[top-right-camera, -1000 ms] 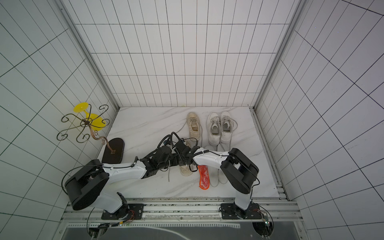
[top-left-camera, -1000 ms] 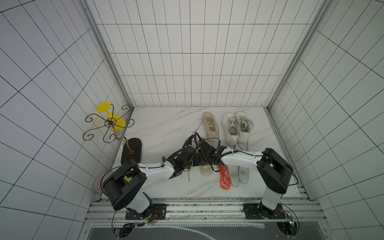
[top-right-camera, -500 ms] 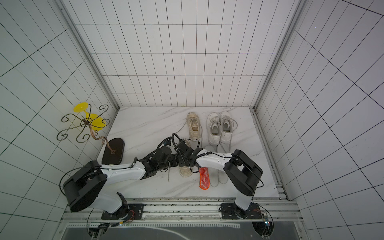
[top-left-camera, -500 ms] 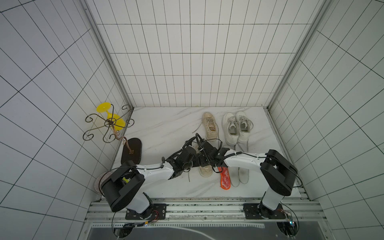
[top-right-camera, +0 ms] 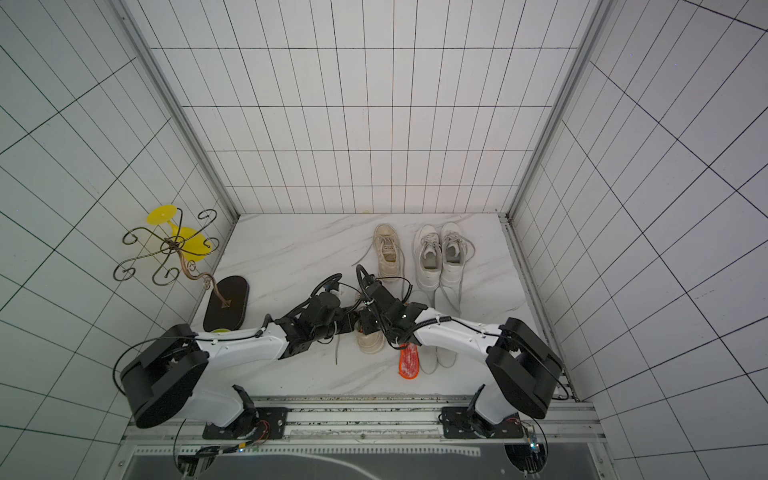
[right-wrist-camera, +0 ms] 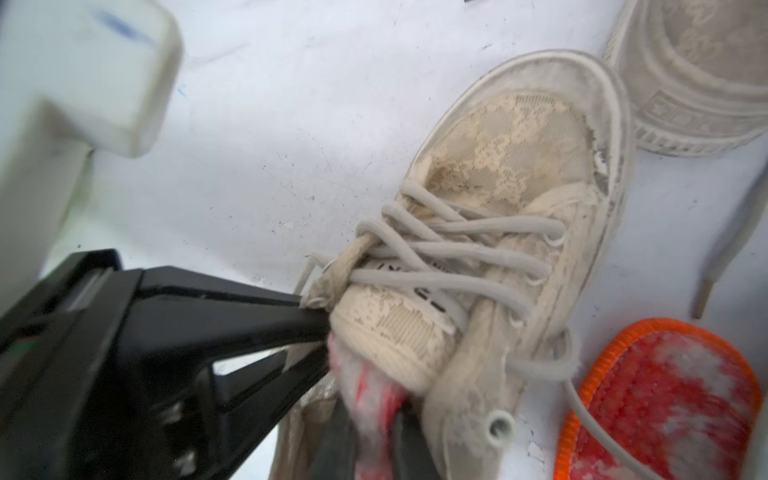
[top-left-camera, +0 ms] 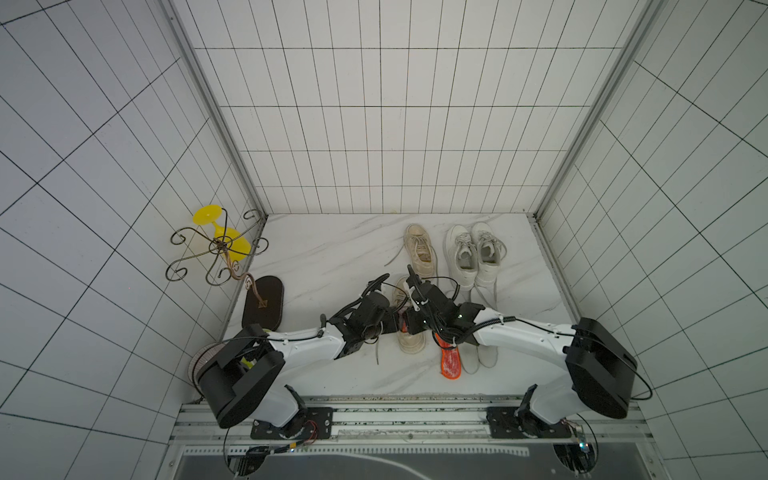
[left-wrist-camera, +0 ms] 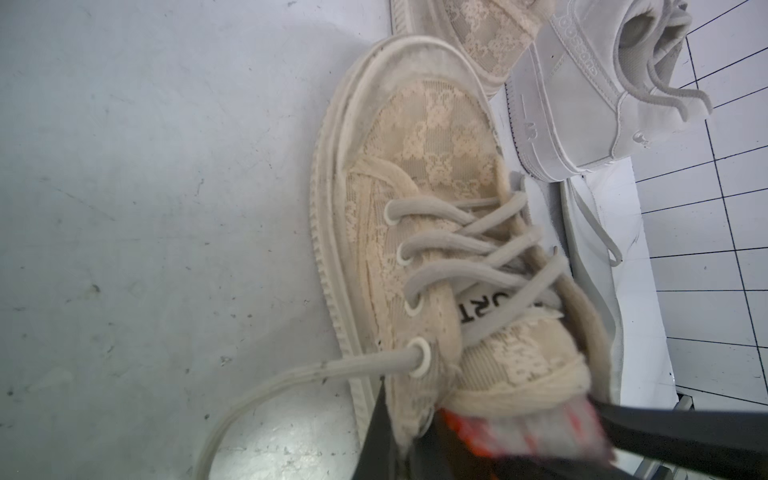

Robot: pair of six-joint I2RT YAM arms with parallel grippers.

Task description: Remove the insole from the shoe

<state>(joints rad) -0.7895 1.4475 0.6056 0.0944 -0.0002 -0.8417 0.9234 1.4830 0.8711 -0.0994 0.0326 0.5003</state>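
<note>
A beige lace-patterned shoe (top-left-camera: 410,343) (top-right-camera: 370,341) (left-wrist-camera: 419,199) (right-wrist-camera: 503,183) lies mid-table, toe pointing away from the arm bases. My left gripper (top-left-camera: 394,326) (top-right-camera: 352,326) (left-wrist-camera: 399,440) is shut on the shoe's side wall at the opening. The insole (left-wrist-camera: 519,432) (right-wrist-camera: 370,395), fuzzy white and red, sticks out from under the tongue. My right gripper (top-left-camera: 406,327) (top-right-camera: 364,327) (right-wrist-camera: 372,444) is shut on it, one dark finger on each side. The two grippers meet over the shoe's opening and hide it in both top views.
An orange-rimmed insole (top-left-camera: 450,362) (top-right-camera: 409,362) (right-wrist-camera: 665,399) lies on the table right of the shoe, beside two white insoles (top-left-camera: 478,357). Behind stand another beige shoe (top-left-camera: 419,249) and a pair of white sneakers (top-left-camera: 473,253). A wire rack with a yellow goblet (top-left-camera: 216,243) stands at the left.
My right gripper has shifted slightly right over the shoe's opening and closed on the insole. The left gripper has kept its hold on the shoe.
</note>
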